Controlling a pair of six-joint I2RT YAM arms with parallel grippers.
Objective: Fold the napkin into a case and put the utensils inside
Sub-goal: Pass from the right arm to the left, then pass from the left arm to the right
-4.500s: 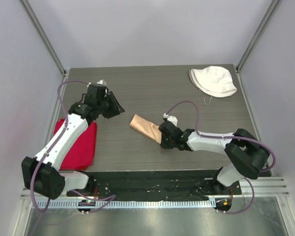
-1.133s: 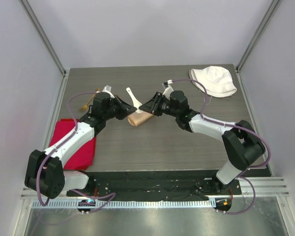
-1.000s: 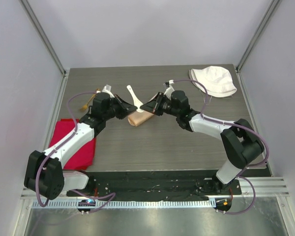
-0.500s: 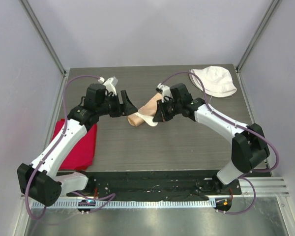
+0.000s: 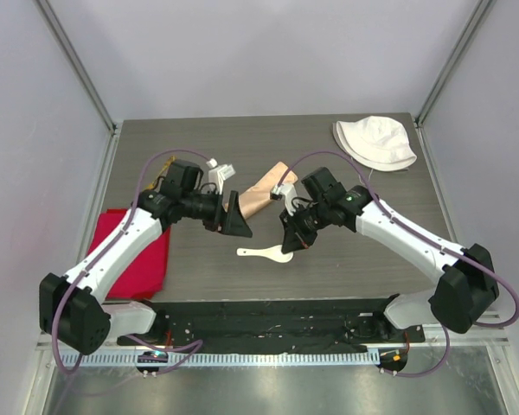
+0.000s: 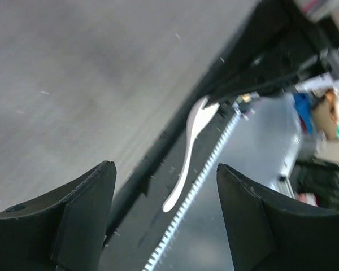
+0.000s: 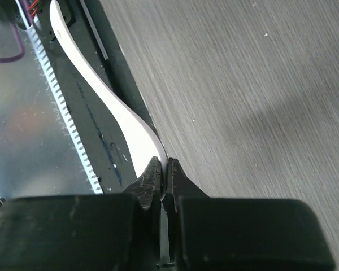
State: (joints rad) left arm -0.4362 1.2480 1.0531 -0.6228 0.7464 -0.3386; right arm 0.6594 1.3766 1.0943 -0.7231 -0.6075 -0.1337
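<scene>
Top external view: the peach napkin (image 5: 264, 183) lies folded in a narrow strip near the middle of the desk (image 5: 329, 277). One end of it points toward the far right corner. The two arms reach in from each side, just in front of it.

The right end effector (image 5: 287, 245) is pinched tight on one end of the little white spoon (image 5: 258, 252). The rest of the spoon sticks out sideways toward the left arm, between the napkin and the near edge of the desk. I cannot tell if the spoon touches the desk. In the right wrist view the two fingers of the right end effector (image 7: 164, 164) are pressed together on the spoon (image 7: 101, 96), which curves away from them.

The left end effector (image 5: 236, 220) has its fingers wide apart and holds nothing. It is just beside the near end of the napkin. In the left wrist view the left end effector (image 6: 164, 166) shows a wide gap, with the spoon (image 6: 187, 149) seen farther off.

A red cloth (image 5: 147, 255) lies by the left edge. A white hat (image 5: 376, 143) sits in the far right corner.
</scene>
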